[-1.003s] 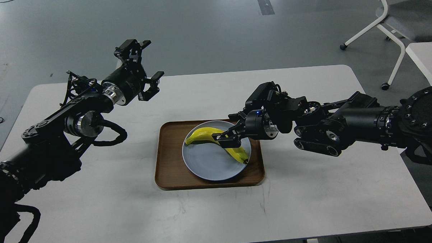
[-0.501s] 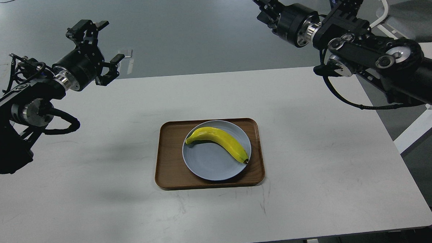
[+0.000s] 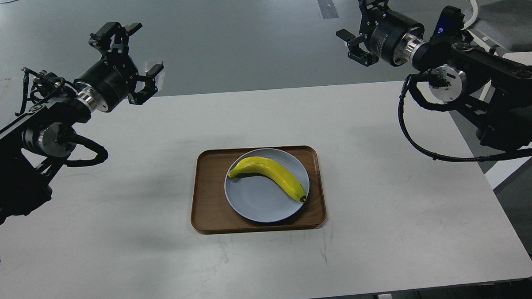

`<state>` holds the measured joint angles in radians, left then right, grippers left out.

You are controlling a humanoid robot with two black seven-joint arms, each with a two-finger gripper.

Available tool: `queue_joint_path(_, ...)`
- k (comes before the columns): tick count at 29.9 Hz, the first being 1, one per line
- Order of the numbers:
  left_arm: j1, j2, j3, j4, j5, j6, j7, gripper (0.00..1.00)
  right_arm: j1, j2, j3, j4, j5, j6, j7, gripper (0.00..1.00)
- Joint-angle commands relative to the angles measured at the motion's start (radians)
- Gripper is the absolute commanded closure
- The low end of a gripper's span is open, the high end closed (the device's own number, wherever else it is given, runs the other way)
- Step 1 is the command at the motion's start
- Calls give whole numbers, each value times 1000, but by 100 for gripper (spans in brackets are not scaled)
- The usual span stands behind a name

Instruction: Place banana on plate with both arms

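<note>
The yellow banana (image 3: 270, 174) lies on the pale blue plate (image 3: 259, 203), curved from upper left to lower right with its dark tip at the plate's right rim. The plate sits inside the brown wooden tray (image 3: 210, 200) at the table's middle. My left gripper (image 3: 136, 50) is open and empty, raised above the table's far left edge. My right gripper (image 3: 354, 20) is open and empty, raised above the far right edge. Both are far from the banana.
The white table (image 3: 383, 216) holds only the tray. A white-framed chair (image 3: 487, 13) stands beyond the far right corner, close behind my right arm. Grey floor lies beyond the table's far edge.
My right gripper let go of the banana on the plate and lifted away to the far right. My left arm drew back to the left. The banana has stayed in place.
</note>
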<state>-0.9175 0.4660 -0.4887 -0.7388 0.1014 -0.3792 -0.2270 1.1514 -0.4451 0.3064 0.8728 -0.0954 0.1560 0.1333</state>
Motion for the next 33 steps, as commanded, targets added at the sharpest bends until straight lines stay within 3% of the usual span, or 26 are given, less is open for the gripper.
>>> queue_joint_path(1,0,-10,-1,1,0,0,0,2,-9,9,19,-3,0,13,-9,0)
queue_joint_path(16,3,-154,-2,38,0,83,-2,2,-56,34,17,-20,-3,-19,0,0)
queue_joint_path(27,25,-161,-11,44,-5,94,2,2,-131,43,54,-11,14,-6,-15,0)
queue_joint_path(33,34,-155,-16,33,-5,94,3,2,-160,63,60,9,71,-4,-61,0)
